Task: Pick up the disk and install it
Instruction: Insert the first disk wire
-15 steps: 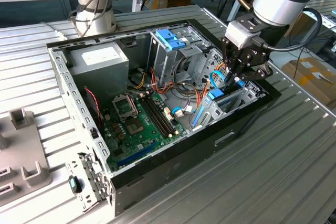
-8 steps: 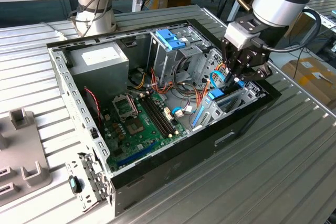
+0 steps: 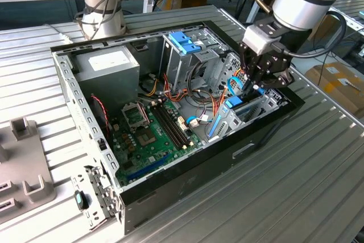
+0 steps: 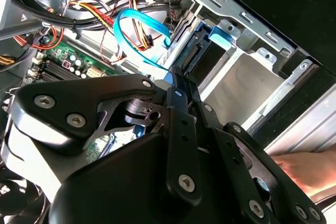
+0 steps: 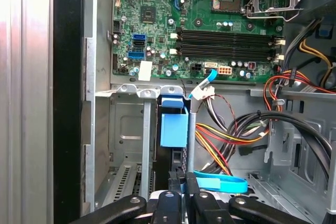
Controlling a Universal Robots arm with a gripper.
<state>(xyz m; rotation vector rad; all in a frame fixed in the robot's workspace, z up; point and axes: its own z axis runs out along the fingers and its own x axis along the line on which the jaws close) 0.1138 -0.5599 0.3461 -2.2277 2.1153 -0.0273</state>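
The disk (image 3: 232, 105) stands on edge in the drive bay at the front corner of the open computer case (image 3: 68, 92), on the exterior view's right. Seen edge-on, the disk (image 5: 174, 127) shows its blue rail and a dark body below it. My gripper (image 3: 254, 86) reaches down into the bay from above. Its black fingers are shut, pressed together with only a thin line between them. The gripper (image 5: 184, 182) has its tips right at the disk's end, level with its middle. In the second wrist view the gripper (image 4: 178, 77) points at the disk (image 4: 195, 51) in its metal slot.
A blue flat cable (image 4: 136, 30) loops beside the fingers, with red, yellow and black wire bundles (image 5: 231, 135) close by. The green motherboard (image 3: 151, 135), grey power-supply box (image 3: 108, 64) and metal cage with a blue latch (image 3: 185, 41) fill the case. A second arm's base (image 3: 102, 4) stands behind.
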